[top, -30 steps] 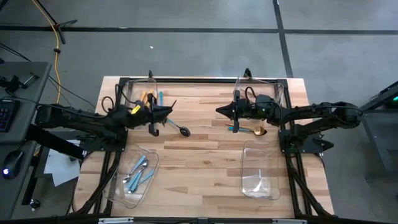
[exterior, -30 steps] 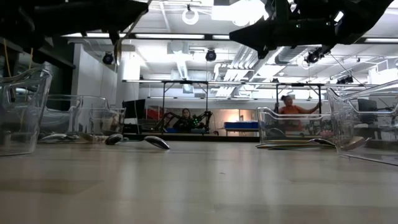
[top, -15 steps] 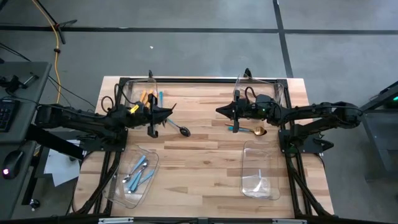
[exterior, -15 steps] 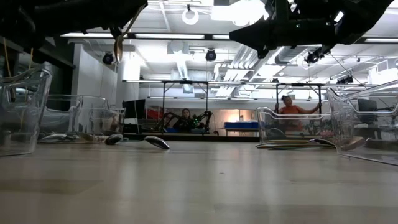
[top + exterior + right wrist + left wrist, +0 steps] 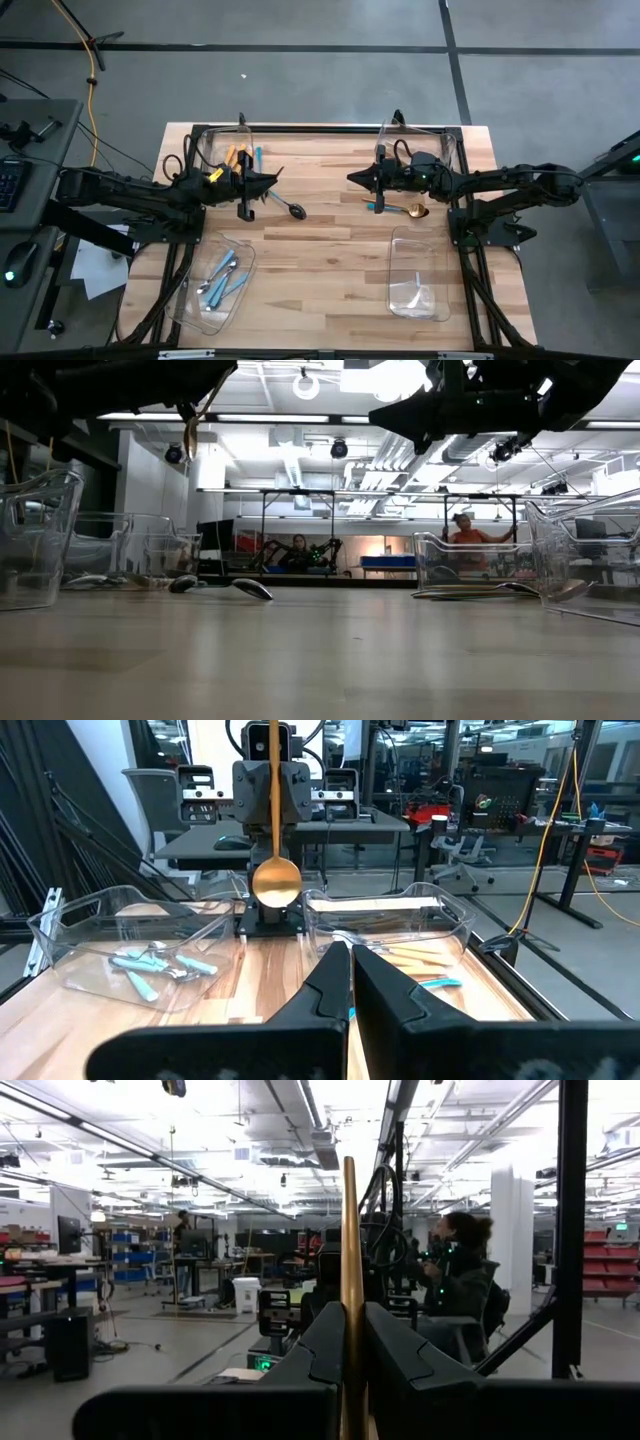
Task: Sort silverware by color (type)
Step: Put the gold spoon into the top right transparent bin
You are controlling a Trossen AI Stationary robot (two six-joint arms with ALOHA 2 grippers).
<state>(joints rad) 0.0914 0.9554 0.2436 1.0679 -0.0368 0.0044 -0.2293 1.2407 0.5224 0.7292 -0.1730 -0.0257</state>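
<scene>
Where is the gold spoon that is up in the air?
The gold spoon hangs bowl-down, clamped in the left gripper, above the table's left side, just right of the bin with orange-handled pieces.

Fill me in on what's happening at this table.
A two-armed robot is sorting silverware by colour into clear bins. The left gripper is shut on a gold spoon, holding it up off the table with the bowl hanging down. The right gripper is shut and empty, held above the table near a gold spoon on the table. A black spoon also lies loose. One bin holds the light-blue-handled pieces, another the orange-handled pieces.
</scene>
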